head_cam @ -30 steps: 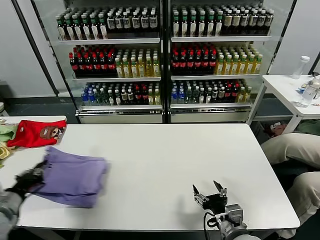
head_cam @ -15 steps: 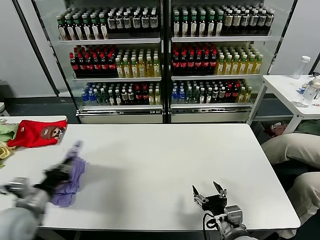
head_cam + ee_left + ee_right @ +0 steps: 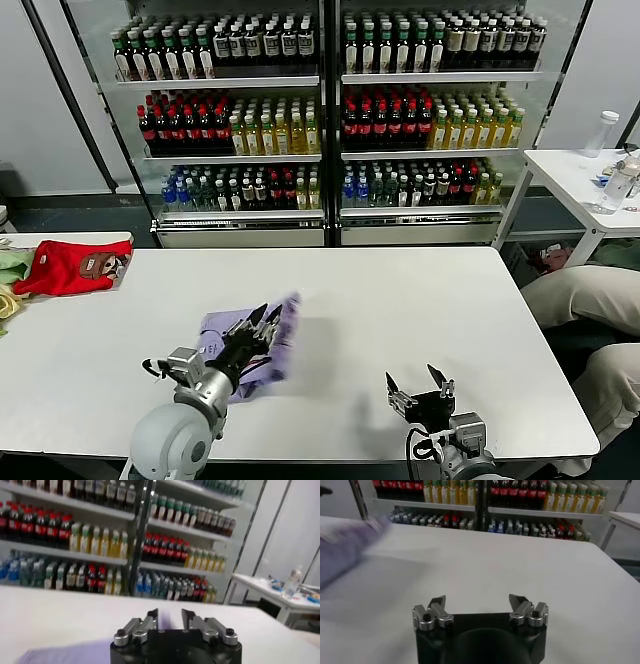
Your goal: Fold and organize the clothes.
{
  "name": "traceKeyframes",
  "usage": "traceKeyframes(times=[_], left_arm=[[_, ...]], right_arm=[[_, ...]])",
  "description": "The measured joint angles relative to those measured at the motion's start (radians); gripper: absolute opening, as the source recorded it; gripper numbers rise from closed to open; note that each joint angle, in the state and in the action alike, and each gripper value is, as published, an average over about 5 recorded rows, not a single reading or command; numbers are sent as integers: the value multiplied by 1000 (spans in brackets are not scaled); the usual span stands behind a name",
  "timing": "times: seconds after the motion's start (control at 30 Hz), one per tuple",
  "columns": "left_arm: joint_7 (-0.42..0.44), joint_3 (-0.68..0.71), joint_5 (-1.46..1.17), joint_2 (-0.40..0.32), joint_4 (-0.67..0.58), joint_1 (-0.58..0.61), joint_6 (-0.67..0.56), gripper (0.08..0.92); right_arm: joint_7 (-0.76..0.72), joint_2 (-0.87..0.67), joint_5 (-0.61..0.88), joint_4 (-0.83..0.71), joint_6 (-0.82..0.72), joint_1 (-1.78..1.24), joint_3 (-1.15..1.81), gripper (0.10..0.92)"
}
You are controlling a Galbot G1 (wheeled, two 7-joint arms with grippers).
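Note:
A lavender T-shirt lies bunched on the white table, left of centre. My left gripper sits over its right edge, partly open. In the left wrist view a lavender strip shows between the jaws of the left gripper, and more of the shirt lies below. My right gripper is open and empty near the table's front edge, right of centre. In the right wrist view the right gripper is open, and the shirt shows blurred farther off.
A red shirt and green cloth lie at the table's far left. Drink coolers full of bottles stand behind. A small white table with bottles and a seated person's legs are at the right.
My left gripper has swept from the table's left edge toward the centre, dragging the lavender shirt with it; the shirt went from spread out to bunched. The right arm has not moved.

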Motion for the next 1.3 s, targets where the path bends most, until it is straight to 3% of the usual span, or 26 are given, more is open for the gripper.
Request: traceKeyframes(times=[0.3, 0.43, 0.97, 1.3], left_arm=[[41, -128, 123, 90, 61, 0, -124, 745], [80, -202, 191, 124, 116, 23, -202, 812], [158, -303, 320, 134, 218, 68, -371, 823], [167, -319, 333, 133, 239, 72, -394, 823]], right_arm=[[-9, 33, 39, -62, -12, 120, -52, 823], [2, 74, 84, -124, -30, 226, -111, 823], [87, 251, 238, -400, -76, 522, -339, 806], [158, 274, 318, -445, -84, 564, -383, 552]])
